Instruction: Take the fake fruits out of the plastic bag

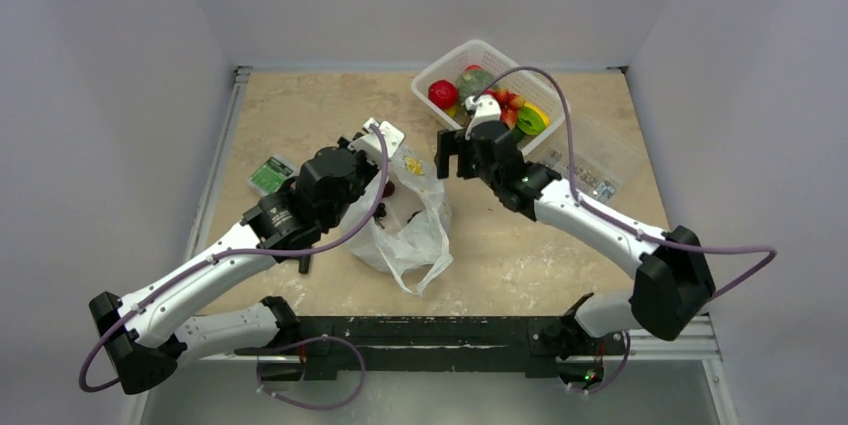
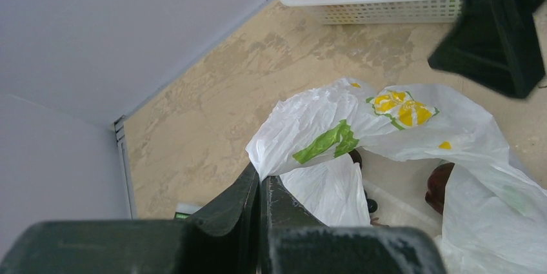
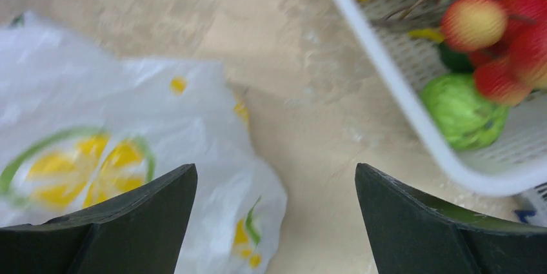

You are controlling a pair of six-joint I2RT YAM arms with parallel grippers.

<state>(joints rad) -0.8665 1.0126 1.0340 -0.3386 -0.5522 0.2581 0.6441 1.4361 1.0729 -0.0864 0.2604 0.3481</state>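
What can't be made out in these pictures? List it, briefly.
- Bag contents: top view, the left arm covers the opening; left wrist view shows only a few dark items, partly under plastic.
- Basket contents: right wrist view, blurred and cut off by the top edge.
- Green packet: top view, too small to identify.

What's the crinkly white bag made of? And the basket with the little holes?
The bag looks like thin plastic film. It crumples into sharp creases, has a slight sheen and seems faintly see-through. The basket is probably stiff moulded white plastic with a dull finish: it has an even lattice of holes and a smooth, thick rim that holds its shape.
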